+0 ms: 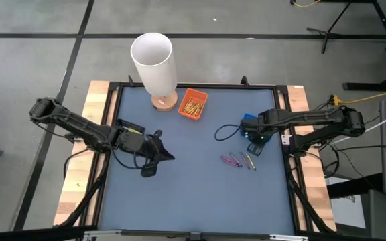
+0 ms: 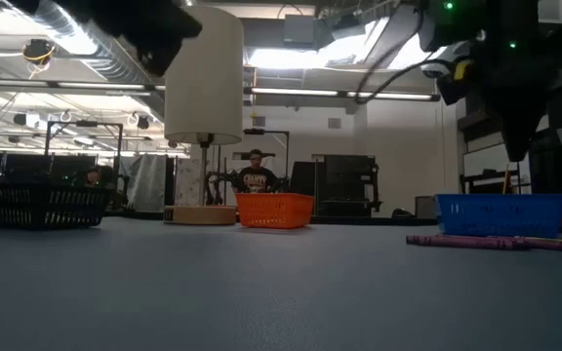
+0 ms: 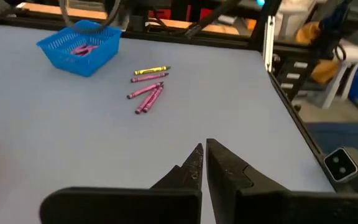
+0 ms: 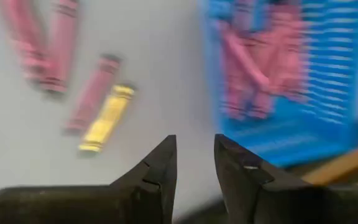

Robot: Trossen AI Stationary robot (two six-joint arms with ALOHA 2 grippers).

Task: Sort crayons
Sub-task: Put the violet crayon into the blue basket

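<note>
Three baskets are sitting on the desk (image 1: 179,194) to split the colours: the orange basket (image 1: 194,104) is holding the yellow-gold crayons, and the blue basket (image 3: 79,47) is holding purple ones. The loose crayons (image 1: 238,161), a few purple and one yellow, are lying in a small cluster just beside the blue basket, roughly parallel, with their long axes running slantwise across the desk. The right end effector (image 4: 194,163) is hanging between that cluster and the blue basket with its fingers parted and nothing between them. The left end effector (image 3: 202,163) is waiting well apart over the desk's left part, clenched on nothing. A white lamp (image 1: 155,68) is standing near the orange basket.
</note>
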